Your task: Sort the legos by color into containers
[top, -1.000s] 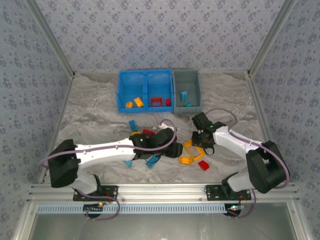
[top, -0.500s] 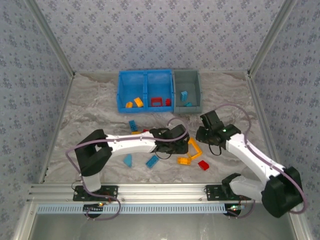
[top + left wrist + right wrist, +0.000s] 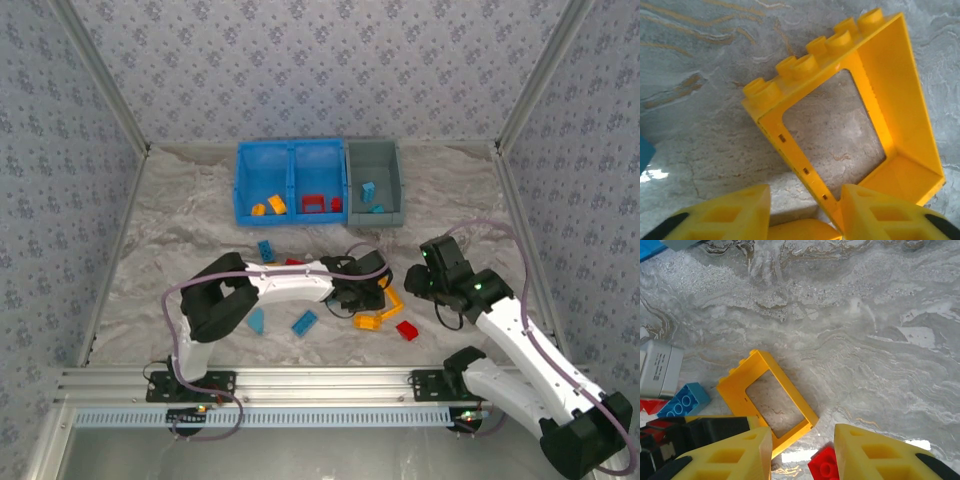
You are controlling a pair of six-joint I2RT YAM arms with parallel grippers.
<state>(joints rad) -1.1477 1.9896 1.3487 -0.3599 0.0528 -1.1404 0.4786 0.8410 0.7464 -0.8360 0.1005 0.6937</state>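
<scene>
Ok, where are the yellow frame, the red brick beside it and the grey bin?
yellow frame [image 3: 900, 100], left wrist view, its wide long side.
red brick [image 3: 407, 330], top external view, its top face.
grey bin [image 3: 373, 158], top external view, bare far interior.

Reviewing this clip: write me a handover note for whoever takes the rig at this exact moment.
Left gripper: jaws open, low over the yellow frame, not gripping.
Right gripper: open, empty, above the table.
Done: yellow bricks and red bricks in separate compartments of the blue bin, blue bricks in the grey bin.
To do: the frame and loose bricks of all three colours.
</scene>
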